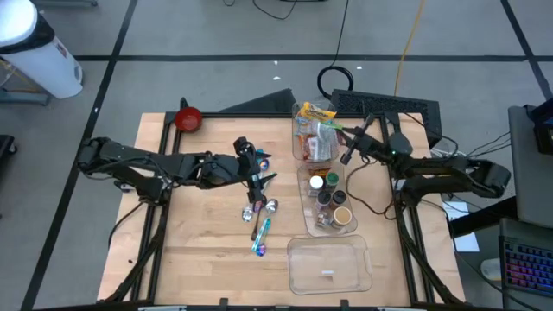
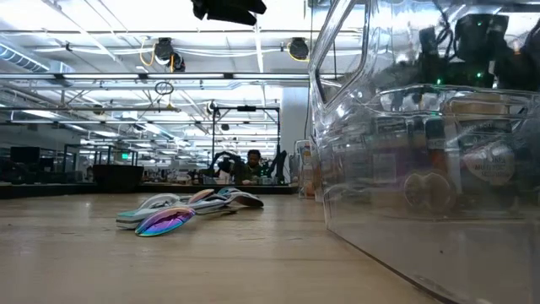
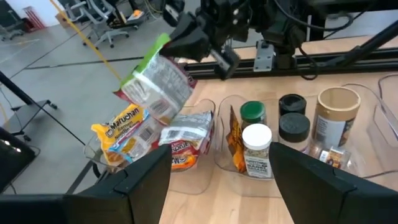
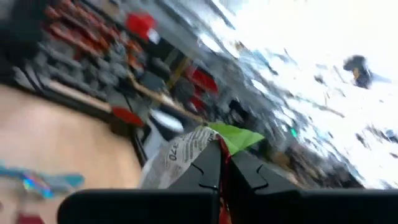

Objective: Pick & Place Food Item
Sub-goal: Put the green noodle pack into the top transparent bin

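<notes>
While the green-topped snack packet (image 3: 155, 81) is pinched by its top edge in the right gripper (image 1: 347, 157) fingers, lifted above the clear bin (image 1: 304, 151), the left gripper (image 1: 252, 177) is kept open over the desk (image 1: 199, 250).

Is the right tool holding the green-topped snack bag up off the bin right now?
Yes: in the left wrist view the right tool is shut on the green-topped snack bag, which hangs tilted above the other packets in the clear bin.

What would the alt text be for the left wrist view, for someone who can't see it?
The right gripper holds a green-topped snack packet in the air above a clear bin of snack bags. Beside it, another clear bin holds spice jars, and the left gripper's open fingers frame the foreground.
</notes>
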Controlling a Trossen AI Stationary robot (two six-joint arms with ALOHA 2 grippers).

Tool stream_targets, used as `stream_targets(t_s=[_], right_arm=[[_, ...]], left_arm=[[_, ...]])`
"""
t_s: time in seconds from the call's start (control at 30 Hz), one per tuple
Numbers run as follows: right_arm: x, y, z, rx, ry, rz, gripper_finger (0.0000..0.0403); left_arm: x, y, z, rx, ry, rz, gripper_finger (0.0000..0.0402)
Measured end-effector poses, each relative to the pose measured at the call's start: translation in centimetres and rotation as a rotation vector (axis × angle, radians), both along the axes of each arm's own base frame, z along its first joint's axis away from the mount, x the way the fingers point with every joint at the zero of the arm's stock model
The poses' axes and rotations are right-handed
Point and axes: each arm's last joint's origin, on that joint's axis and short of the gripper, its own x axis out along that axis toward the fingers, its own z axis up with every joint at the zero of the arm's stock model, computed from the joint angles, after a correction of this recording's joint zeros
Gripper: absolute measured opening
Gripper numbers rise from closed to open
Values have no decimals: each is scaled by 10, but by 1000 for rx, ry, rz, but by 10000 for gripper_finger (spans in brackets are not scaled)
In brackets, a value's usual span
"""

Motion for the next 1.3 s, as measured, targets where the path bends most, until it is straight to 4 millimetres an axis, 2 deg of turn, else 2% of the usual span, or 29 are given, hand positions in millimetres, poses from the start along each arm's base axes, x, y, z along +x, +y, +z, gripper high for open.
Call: stream_targets(t_s=[0.2, 0.5, 0.77, 1.1, 1.2, 1.3], right_arm=[[5, -13, -15, 46, 68, -96, 0], [27, -23, -25, 164, 167, 144, 0], [36, -28, -32, 267, 287, 198, 0], [36, -28, -36, 351, 302, 201, 1], [35, -27, -34, 399, 274, 201, 18], [34, -27, -30, 456, 237, 206, 58]], left_arm=[[0, 3, 0, -12, -9, 12, 278], [1, 2, 0, -20, -6, -12, 278], [0, 2, -2, -35, 8, -6, 278], [0, 2, -2, -38, 9, -5, 278], [0, 2, -2, -38, 9, -4, 278], [0, 2, -2, -39, 9, -4, 278]])
